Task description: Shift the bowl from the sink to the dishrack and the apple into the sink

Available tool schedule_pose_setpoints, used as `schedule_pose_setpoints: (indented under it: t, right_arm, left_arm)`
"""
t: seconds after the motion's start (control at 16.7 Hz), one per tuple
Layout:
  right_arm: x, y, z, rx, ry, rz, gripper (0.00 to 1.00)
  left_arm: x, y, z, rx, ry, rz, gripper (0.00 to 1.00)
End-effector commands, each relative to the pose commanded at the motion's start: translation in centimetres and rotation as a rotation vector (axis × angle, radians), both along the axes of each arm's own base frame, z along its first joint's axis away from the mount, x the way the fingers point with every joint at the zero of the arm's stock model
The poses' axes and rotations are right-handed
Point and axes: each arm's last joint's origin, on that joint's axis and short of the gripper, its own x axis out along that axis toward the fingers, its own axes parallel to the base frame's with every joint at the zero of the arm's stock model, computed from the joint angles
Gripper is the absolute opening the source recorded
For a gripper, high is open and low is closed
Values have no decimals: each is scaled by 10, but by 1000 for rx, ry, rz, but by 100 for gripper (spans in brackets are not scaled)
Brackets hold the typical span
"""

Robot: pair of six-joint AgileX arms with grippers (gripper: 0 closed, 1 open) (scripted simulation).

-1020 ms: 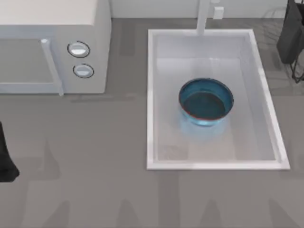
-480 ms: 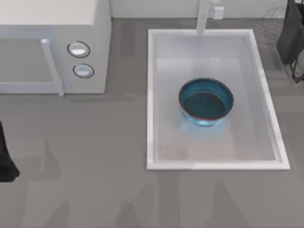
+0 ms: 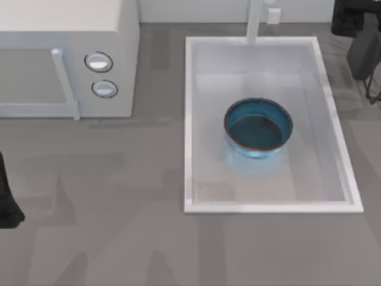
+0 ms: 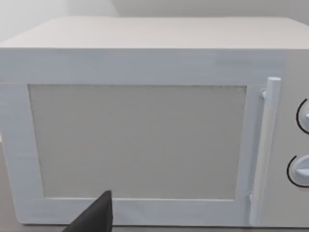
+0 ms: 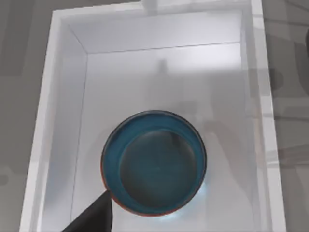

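The blue bowl (image 3: pixel 258 127) with its reddish-brown rim stands upright in the middle of the white sink (image 3: pixel 189 119). From the right wrist view the bowl (image 5: pixel 154 162) lies straight below the camera inside the sink (image 5: pixel 63 96), and one dark fingertip (image 5: pixel 94 217) of my right gripper shows near its rim. My right arm (image 3: pixel 362 42) hangs over the counter at the sink's far right corner. The left arm (image 3: pixel 6 199) stays parked at the left edge. The apple is out of view. Faint thin lines right of the sink may be the dishrack; I cannot tell.
A white microwave (image 3: pixel 65 59) with two round knobs fills the far left of the counter; the left wrist view faces its door (image 4: pixel 137 140) and handle (image 4: pixel 264 145). The white faucet post (image 3: pixel 255 21) stands at the sink's far rim. Bare grey counter lies in front.
More of my right arm's dark body has come into the top right corner, toward the sink. The bowl and the left arm have not moved.
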Motion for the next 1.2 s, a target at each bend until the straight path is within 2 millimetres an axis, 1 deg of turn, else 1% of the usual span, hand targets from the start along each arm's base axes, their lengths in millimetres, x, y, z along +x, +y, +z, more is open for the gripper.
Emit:
schedule_pose_setpoints:
  t: [0.12,0.18,0.3,0.42,0.54,0.72,0.78,0.9,1.02,1.2]
  right_arm:
    - [41,29,-11,-12,110,9,100]
    - [60,44,-20,-21,162,12,100]
    - [93,75,-45,-44,259,17,100]
    - [119,103,-75,-70,344,21,100]
    - [136,128,-108,-99,417,23,100]
    - [150,157,-152,-139,501,24,100]
    - [152,163,-164,-150,522,25,100]
    - [154,173,-183,-167,551,26,100]
    - [154,177,-192,-176,566,27,100]
    - [154,177,-192,-176,566,27,100]
  left_arm:
    - [0,0,0,0,0,0,100]
    - [0,0,0,0,0,0,100]
    - [0,0,0,0,0,0,100]
    - [0,0,0,0,0,0,100]
    - [0,0,0,0,0,0,100]
    - [0,0,0,0,0,0,100]
    - [0,0,0,0,0,0,100]
    - [0,0,0,0,0,0,100]
    - [0,0,0,0,0,0,100]
    - [0,0,0,0,0,0,100]
